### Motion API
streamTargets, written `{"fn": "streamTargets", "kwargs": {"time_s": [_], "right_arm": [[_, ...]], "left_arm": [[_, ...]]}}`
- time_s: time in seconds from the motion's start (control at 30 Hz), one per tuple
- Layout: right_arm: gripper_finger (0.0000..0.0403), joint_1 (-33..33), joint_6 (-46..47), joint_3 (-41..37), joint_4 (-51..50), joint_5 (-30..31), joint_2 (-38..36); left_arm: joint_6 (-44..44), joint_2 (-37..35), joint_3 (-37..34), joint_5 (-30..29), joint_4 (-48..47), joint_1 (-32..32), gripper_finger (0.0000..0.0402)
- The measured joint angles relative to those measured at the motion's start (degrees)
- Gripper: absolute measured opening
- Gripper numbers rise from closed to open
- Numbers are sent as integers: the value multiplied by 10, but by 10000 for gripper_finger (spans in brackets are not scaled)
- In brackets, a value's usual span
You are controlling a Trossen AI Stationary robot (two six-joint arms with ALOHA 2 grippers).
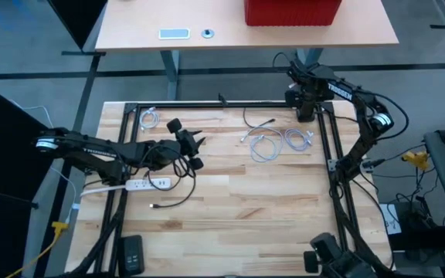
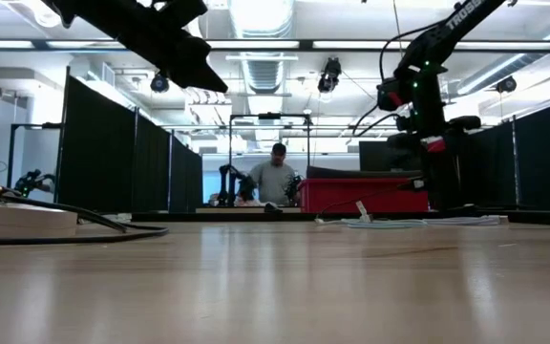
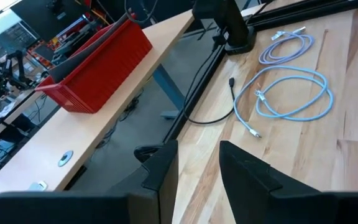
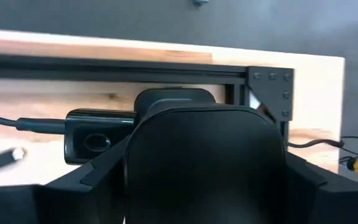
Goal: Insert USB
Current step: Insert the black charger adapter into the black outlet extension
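1. Your left gripper (image 1: 197, 150) hovers at the table's (image 1: 246, 224) 10 o'clock, jaws narrowly apart and empty.
2. The USB plug (image 1: 154, 206) lies loose at its 7 o'clock, just beside the strip (image 1: 144, 184).
3. Looks like the placing stage: set down the black device in the right gripper.
4. Right gripper (image 1: 306, 108) moves at 1 o'clock; it holds the black device.

You see pale wood desk (image 1: 230, 208), black frame (image 1: 230, 103), white power strip (image 1: 147, 184), pale blue cables (image 1: 280, 141), red bin (image 1: 292, 11).
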Motion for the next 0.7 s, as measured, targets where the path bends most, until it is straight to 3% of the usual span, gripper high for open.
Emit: {"fn": "streamTargets", "kwargs": {"time_s": [0.33, 0.7], "right_arm": [[264, 46, -54, -1, 88, -151, -9], [264, 55, -54, -5, 97, -130, 0]], "left_arm": [[0, 0, 0, 0, 1, 0, 108], [-3, 0, 0, 0, 1, 0, 110]]}}
